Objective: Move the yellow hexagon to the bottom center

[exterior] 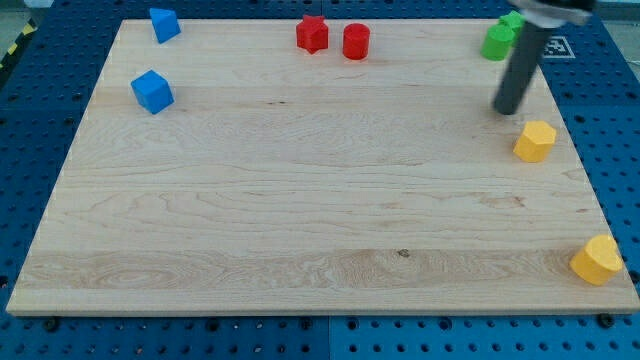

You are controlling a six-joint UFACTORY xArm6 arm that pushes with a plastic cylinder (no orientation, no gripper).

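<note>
The yellow hexagon [535, 140] sits near the board's right edge, a little above mid height. My tip [505, 110] rests on the board just up and to the left of it, a short gap away, not touching. The dark rod rises from the tip toward the view's top right. A second yellow block [597, 260], rounded in shape, lies at the bottom right corner.
A green block [499, 38] sits at the top right, partly behind the rod. A red star [312, 34] and a red cylinder [356, 41] are at top centre. Two blue blocks lie at top left [164, 24] and below it [152, 91]. The wooden board [300, 220] lies on a blue pegboard.
</note>
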